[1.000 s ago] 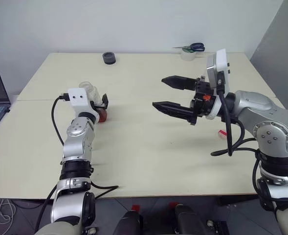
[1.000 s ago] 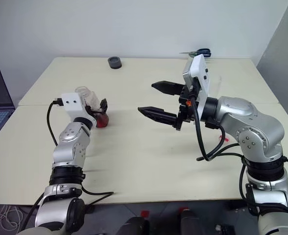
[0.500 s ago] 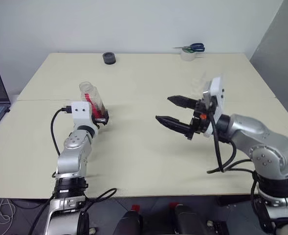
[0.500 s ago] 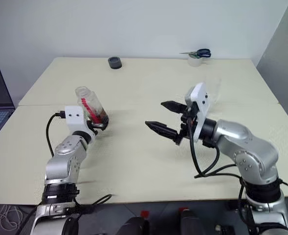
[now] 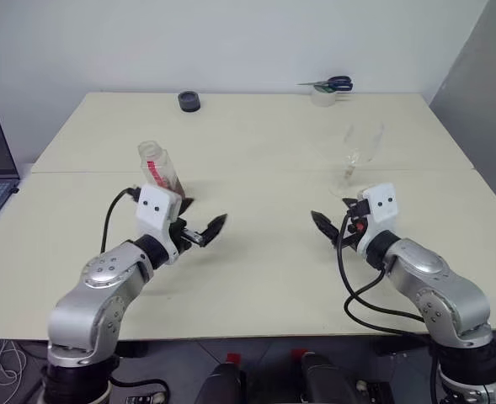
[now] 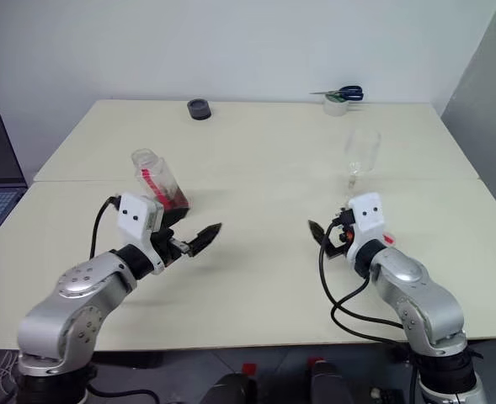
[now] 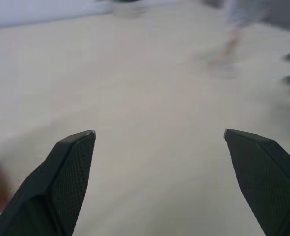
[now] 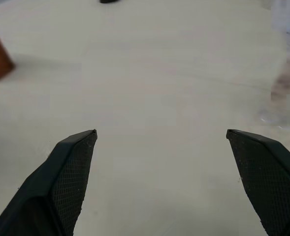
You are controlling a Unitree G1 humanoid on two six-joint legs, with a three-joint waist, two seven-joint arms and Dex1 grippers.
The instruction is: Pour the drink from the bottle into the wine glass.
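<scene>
Left arm drawn back, right arm lowered toward table since earlier frame; small clear squarish plastic bottle (image 6: pixel 157 181) with reddish-amber drink (image 6: pixel 173 199) now free, standing on cream table (image 6: pixel 256 160) just beyond left gripper (image 6: pixel 199 240). Clear stemmed wine glass (image 6: pixel 359 156) stands right of centre, beyond right gripper (image 6: pixel 318 232). Both grippers spread wide, empty. Judgement: nothing held; pouring apparently finished or not begun.

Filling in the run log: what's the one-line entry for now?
left gripper: open, empty | right gripper: open, empty | bottle: on table, uncapped | glass: upright, looks empty
</scene>
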